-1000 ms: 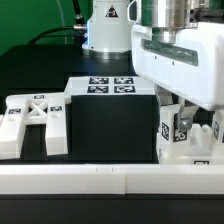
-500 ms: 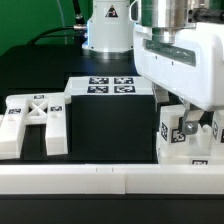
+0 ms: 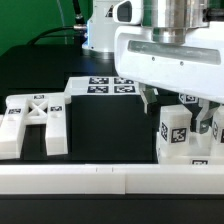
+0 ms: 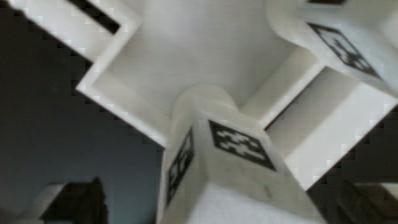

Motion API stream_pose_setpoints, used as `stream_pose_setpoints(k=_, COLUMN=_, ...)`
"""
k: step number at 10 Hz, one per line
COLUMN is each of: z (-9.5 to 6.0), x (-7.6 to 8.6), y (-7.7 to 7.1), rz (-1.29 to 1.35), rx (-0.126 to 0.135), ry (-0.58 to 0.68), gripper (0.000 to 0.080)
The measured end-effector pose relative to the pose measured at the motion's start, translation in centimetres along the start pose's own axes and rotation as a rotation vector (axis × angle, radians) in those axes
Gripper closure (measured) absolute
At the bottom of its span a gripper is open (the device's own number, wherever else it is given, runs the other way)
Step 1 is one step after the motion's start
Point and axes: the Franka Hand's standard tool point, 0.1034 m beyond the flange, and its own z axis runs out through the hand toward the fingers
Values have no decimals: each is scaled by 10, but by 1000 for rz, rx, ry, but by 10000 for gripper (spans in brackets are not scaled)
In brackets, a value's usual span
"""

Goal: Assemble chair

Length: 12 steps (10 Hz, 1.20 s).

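The chair's white tagged parts (image 3: 176, 134) stand grouped at the exterior view's right, by the front rail. The X-braced frame (image 3: 34, 120) lies apart at the exterior view's left. My gripper (image 3: 180, 112) hangs right over the right-hand group, its dark fingers (image 3: 148, 100) spread on either side of it. In the wrist view an upright tagged block (image 4: 228, 150) sits between the two dark fingertips (image 4: 71, 200), with a gap on each side. My gripper (image 4: 217, 205) is open and holds nothing. More white chair pieces (image 4: 196, 60) fill the wrist view behind the block.
The marker board (image 3: 108, 85) lies flat on the black table behind the middle. A white rail (image 3: 80, 178) runs along the front edge. The robot's white base (image 3: 105, 30) stands at the back.
The gripper body has shifted toward the exterior view's left and looks broader. Its fingers now stand wider apart over the right-hand parts. The parts have not moved.
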Motion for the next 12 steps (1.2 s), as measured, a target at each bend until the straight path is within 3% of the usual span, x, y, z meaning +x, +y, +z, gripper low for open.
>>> stream_pose_setpoints(k=10, z=0, x=2, y=1, rz=-789, rx=-30, ry=16, gripper=151)
stream_pose_setpoints(k=11, z=0, x=3, y=2, rz=-872, rx=-37, ry=17, gripper=301)
stream_pose_setpoints(k=12, z=0, x=5, y=3, rz=-968, rx=-44, ry=18, gripper=301)
